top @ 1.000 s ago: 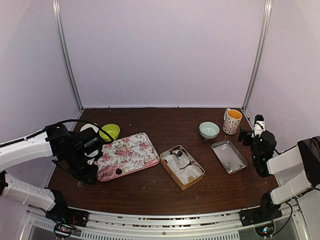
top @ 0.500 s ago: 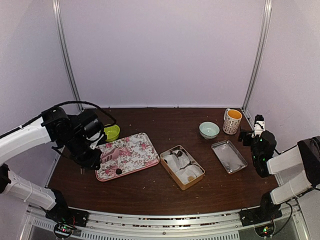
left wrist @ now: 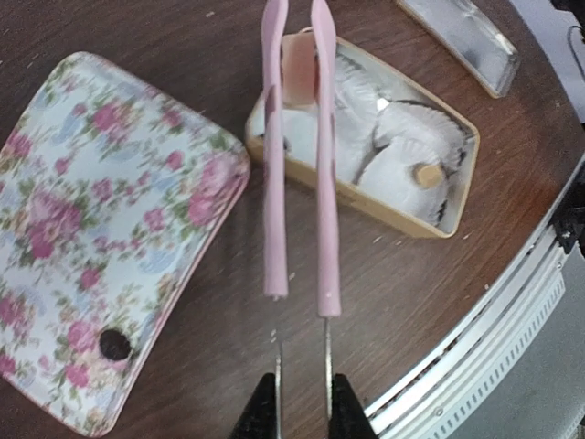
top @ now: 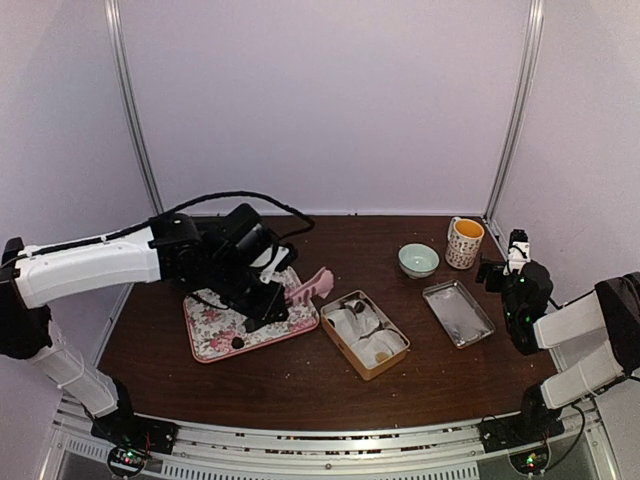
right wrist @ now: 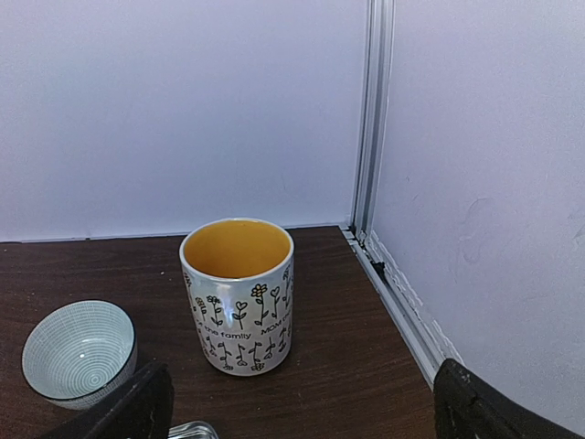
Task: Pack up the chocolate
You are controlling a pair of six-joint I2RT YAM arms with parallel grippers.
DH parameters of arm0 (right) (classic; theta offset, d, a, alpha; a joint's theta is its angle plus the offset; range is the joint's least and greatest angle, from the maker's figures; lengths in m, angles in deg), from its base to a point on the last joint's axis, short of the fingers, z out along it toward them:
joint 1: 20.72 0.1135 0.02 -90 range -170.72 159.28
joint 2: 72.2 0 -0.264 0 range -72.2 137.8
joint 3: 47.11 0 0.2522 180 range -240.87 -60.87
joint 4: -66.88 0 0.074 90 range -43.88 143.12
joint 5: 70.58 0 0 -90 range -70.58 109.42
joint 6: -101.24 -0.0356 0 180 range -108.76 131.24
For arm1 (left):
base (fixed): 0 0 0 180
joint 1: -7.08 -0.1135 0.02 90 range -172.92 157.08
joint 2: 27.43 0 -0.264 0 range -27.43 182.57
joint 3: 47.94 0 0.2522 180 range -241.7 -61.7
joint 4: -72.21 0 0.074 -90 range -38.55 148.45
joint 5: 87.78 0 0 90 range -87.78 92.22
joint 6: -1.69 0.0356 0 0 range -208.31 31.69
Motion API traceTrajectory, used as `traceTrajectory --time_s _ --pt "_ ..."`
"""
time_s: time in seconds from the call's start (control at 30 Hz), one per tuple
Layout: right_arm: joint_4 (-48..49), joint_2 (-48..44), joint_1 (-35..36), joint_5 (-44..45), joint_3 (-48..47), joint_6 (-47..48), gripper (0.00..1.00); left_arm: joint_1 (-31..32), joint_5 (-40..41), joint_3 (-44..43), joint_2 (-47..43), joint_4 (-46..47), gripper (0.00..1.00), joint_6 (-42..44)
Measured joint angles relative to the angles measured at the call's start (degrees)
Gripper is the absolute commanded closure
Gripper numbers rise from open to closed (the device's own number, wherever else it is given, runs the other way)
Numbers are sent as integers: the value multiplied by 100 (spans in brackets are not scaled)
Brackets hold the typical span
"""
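tongs (left wrist: 324, 183) tips cut off; metal tray (left wrist: 462, 37) likewise

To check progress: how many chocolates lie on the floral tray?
1: a dark chocolate near the tray's front edge. The left arm hides part of it, so more may be there.

Left to right on the table (top: 300, 388): tray (top: 213, 327), box (top: 342, 352), pan (top: 445, 298).
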Motion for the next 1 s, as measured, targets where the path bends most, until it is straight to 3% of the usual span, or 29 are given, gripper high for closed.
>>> traceTrajectory --time_s 0.2,0.43,1.0 --pt "0 0 0 0 0 0 0 804 -120 -494 1049 1416 86 -127" --pt "0 0 0 -7 0 -2 0 992 -308 -664 1812 2122 86 -417" --pt "0 0 0 -7 0 -2 0 1388 -33 131 1720 2933 85 -1624"
